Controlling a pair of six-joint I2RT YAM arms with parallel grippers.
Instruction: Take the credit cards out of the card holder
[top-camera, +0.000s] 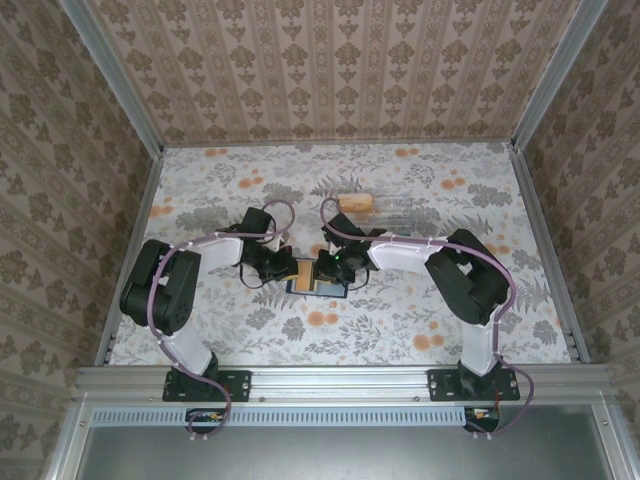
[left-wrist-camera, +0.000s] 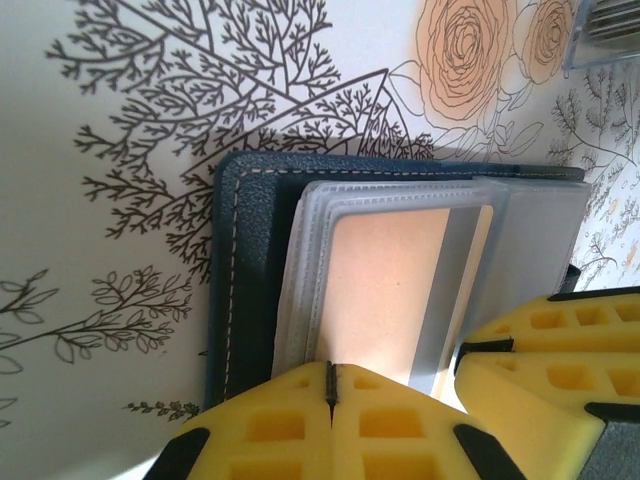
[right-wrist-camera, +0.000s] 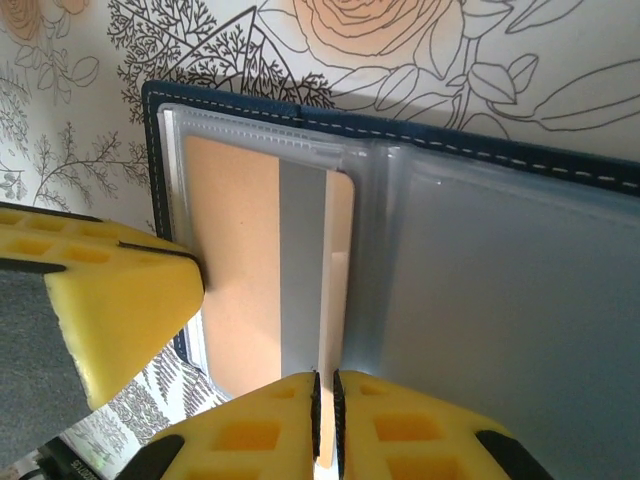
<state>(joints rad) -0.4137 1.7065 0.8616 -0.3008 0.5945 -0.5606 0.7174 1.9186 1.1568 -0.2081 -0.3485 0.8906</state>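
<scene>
**Top view.** Card holder (top-camera: 318, 285): open, flat on the flowered table (top-camera: 450, 310), near the middle. Left gripper (top-camera: 280, 268) at its left edge, right gripper (top-camera: 335, 268) over its centre. Clear box (top-camera: 395, 208) lies well behind, apart.

**Left wrist.** Card holder (left-wrist-camera: 250, 260): navy cover down, clear sleeves up, a tan card (left-wrist-camera: 390, 290) in the top sleeve. Left gripper (left-wrist-camera: 330, 400): pads pressed together at the holder's near edge; whether they pinch a sleeve cannot be told. One of the right arm's fingers (left-wrist-camera: 560, 330) sits just beside.

**Right wrist.** Card holder (right-wrist-camera: 520, 300): right pocket looks vacant. Card (right-wrist-camera: 240, 260): grey stripe showing, in the left sleeve. Right gripper (right-wrist-camera: 325, 410): fingers slightly open, seemingly around the card's edge (a tan sliver shows in the gap).

**Step in hand.** Judged: drawing out the first card, barely begun. Next calls for a straight pull along the sleeve while the left arm pins the holder.
</scene>
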